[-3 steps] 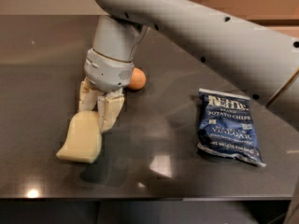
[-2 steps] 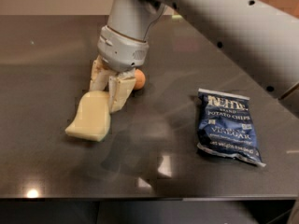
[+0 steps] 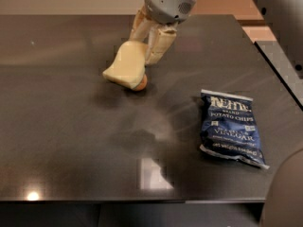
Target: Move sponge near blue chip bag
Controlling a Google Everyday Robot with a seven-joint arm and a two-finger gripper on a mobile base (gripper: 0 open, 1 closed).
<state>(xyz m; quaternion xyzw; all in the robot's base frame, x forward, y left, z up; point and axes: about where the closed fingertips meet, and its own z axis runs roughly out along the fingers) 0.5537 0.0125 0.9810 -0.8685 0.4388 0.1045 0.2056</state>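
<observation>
blue chip bag [image 3: 230, 128], lying flat at right | white lettering, top to bottom: "BRAND", "POTATO CHIPS", "VINEGAR" | large logo word above them and small print along the lower edge too blurred to read | gripper [image 3: 147, 44] at upper centre, clamped on the sponge [image 3: 124, 66]

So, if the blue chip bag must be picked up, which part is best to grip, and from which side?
Probably its middle, from straight above, closing across the narrower width: the blue chip bag lies flat, label up, so its edges sit against the table. The hand is over the table's far side, shut on the sponge.
</observation>
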